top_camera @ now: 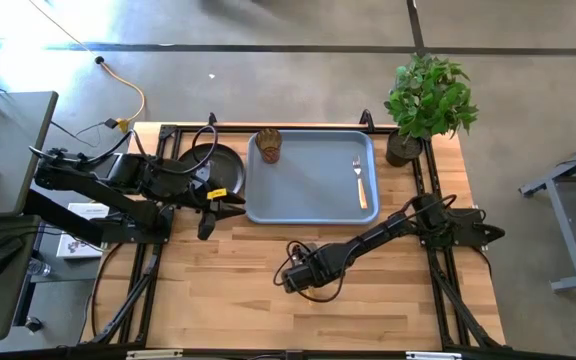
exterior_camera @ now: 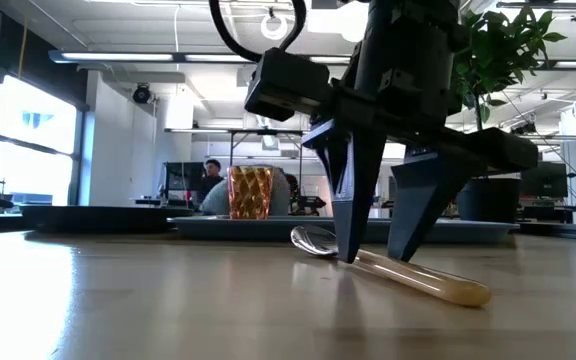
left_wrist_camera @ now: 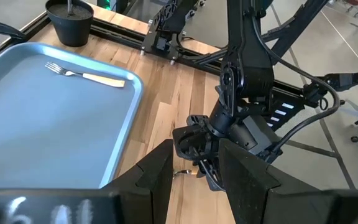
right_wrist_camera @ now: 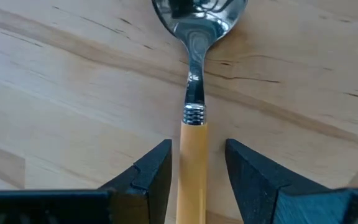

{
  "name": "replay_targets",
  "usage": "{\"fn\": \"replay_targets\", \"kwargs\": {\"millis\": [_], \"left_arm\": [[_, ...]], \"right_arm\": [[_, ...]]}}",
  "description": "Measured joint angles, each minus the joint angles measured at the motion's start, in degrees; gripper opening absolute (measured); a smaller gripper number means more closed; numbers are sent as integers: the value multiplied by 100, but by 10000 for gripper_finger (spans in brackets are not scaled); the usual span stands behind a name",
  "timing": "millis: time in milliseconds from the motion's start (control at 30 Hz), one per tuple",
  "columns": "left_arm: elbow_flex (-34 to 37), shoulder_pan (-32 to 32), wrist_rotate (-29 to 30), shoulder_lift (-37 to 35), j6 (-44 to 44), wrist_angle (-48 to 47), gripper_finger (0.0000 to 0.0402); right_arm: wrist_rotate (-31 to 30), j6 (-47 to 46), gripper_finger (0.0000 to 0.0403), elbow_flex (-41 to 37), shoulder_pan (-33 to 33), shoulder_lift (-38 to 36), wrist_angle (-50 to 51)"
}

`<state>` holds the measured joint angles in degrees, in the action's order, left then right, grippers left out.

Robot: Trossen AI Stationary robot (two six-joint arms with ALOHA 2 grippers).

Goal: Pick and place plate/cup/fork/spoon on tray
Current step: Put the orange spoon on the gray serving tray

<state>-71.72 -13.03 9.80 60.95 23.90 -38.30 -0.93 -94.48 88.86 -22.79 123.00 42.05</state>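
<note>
The spoon (right_wrist_camera: 192, 124) lies flat on the wooden table near its front middle, bowl (exterior_camera: 313, 240) away from my right wrist, orange-tan handle (exterior_camera: 418, 277) toward it. My right gripper (right_wrist_camera: 197, 149) is open and points down, one finger on each side of the handle with a small gap on both sides; it also shows in the high view (top_camera: 293, 275). The blue-grey tray (top_camera: 308, 205) holds the amber cup (top_camera: 269, 146) upright at its far left and the fork (top_camera: 360, 182) at its right. The dark plate (top_camera: 218, 165) lies on the table left of the tray, partly under my left arm. My left gripper (top_camera: 218, 212) is open and empty by the tray's near left corner.
A potted plant (top_camera: 428, 100) stands at the table's far right corner. Black frame rails (top_camera: 438, 290) run along the table's left and right sides. Bare wood (top_camera: 218, 300) lies in front of the tray. People sit in the room behind, in the low view (exterior_camera: 213, 185).
</note>
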Motion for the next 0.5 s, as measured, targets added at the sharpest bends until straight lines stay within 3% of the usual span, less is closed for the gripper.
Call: {"fn": "replay_targets", "kwargs": {"millis": [200, 500], "left_arm": [[0, 0, 0, 0, -11, -2, 120], [0, 0, 2, 0, -159, -2, 120]], "right_arm": [[-5, -103, 134, 9, 0, 37, 37], [-20, -153, 84, 9, 28, 53, 206]]}}
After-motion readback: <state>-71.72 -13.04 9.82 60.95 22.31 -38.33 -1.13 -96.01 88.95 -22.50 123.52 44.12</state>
